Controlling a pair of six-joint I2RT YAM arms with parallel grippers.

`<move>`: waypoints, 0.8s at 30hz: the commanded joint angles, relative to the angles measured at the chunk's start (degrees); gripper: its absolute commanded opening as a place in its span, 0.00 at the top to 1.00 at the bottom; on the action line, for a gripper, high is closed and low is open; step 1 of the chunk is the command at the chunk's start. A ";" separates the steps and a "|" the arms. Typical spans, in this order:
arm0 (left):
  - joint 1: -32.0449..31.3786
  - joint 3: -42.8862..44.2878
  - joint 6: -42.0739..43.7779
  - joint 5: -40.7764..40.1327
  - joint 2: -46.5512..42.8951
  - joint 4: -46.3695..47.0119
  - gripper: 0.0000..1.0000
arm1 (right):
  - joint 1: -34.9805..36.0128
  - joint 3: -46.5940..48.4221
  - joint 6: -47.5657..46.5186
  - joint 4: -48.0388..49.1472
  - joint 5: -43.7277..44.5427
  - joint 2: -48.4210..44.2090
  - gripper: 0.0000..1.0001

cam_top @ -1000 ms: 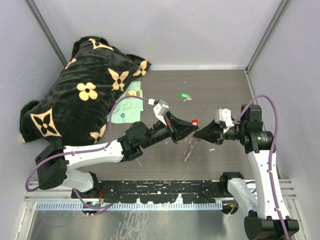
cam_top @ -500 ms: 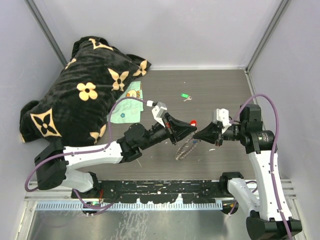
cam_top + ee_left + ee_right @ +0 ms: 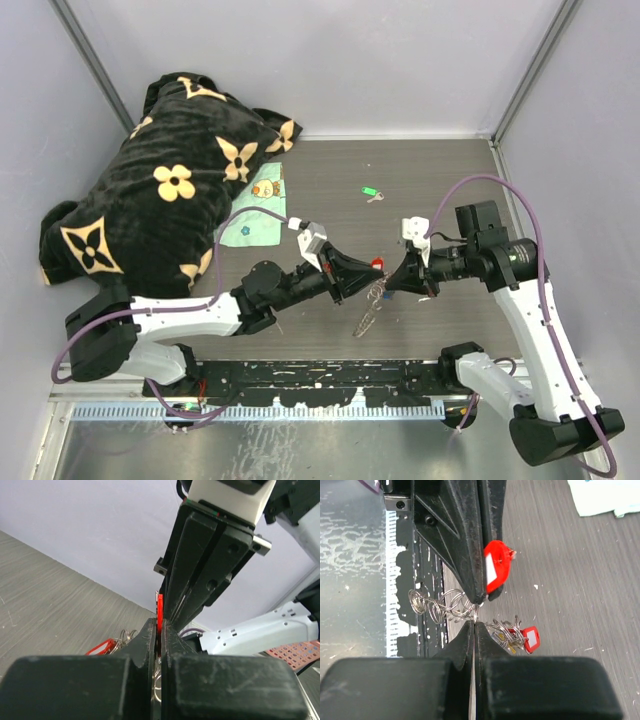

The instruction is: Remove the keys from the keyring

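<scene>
Closing just now, our right gripper point(image 3: 474, 627) pinches the keyring point(image 3: 445, 605). At 9 o'clock, our left gripper point(image 3: 481, 596) clamps the red key point(image 3: 496, 572). We can likely pull.

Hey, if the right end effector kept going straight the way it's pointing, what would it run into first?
The left end effector, which faces it tip to tip and pinches a red tag. The right end effector looks almost touching it, though depth is unclear.

no legible text, no readable labels
</scene>
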 commanded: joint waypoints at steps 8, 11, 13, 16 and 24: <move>-0.12 -6.29 0.36 3.05 2.19 20.99 1.00 | 5.33 3.84 0.71 -4.45 8.94 2.11 0.99; -0.13 -7.44 0.45 2.62 3.33 23.21 1.00 | 6.83 3.51 1.07 -4.32 10.31 2.19 0.99; -0.12 -7.85 0.45 2.67 3.79 24.16 1.00 | 7.42 3.23 1.22 -4.19 10.71 2.24 0.99; -0.12 -8.24 0.45 2.95 4.08 24.36 1.00 | 8.13 2.86 1.41 -4.22 11.02 2.48 0.99; -0.12 -8.84 0.45 3.42 3.97 24.36 1.00 | 8.67 2.46 1.45 -4.27 11.14 2.53 0.99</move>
